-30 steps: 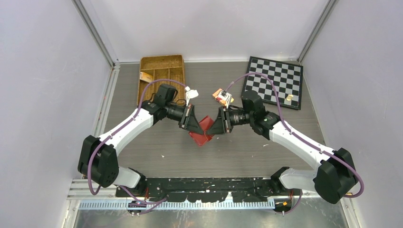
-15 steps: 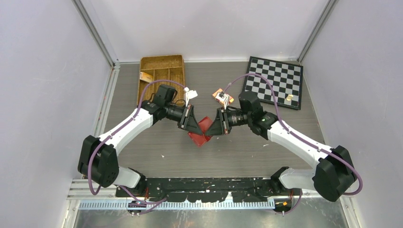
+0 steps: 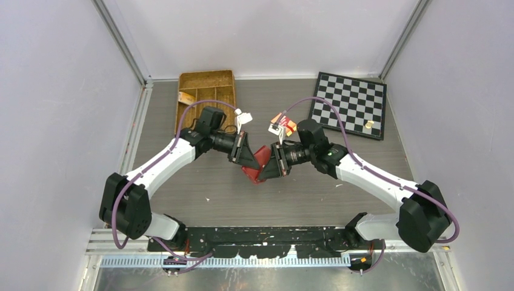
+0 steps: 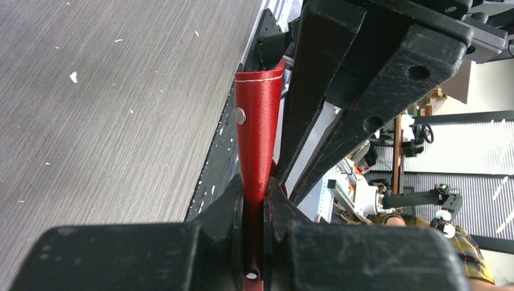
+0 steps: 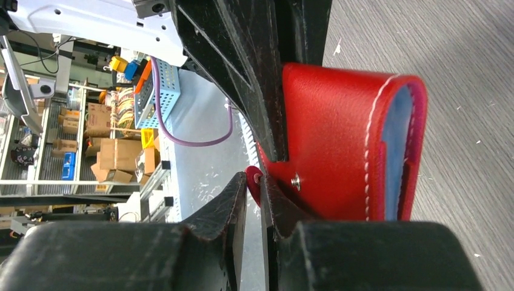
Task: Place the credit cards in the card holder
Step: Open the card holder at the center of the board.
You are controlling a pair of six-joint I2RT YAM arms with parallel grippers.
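A grey wood-grain table fills the overhead view. Two white-and-black arms reach in from 6 o'clock, and their tips meet at the centre.

At 2 o'clock lies a black-and-white chessboard with a small tan piece on it. At 11 o'clock sits a brown wooden tray. A tan item lies in one of its left compartments, too small to identify.

The red card holder hangs between the two grippers at the centre, mostly hidden by them from above. Its long axis runs roughly from 1 o'clock to 7 o'clock. It does not touch the table.

The left gripper is clamped tight on a red flap of the card holder, which points to 12 o'clock in that wrist view and bears a metal snap.

The right gripper is nearly closed, pinching a small red tab of the card holder. A bluish sleeve shows in the folded end at 3 o'clock.

An orange-and-red pack lies just beyond the right wrist, partly covered.
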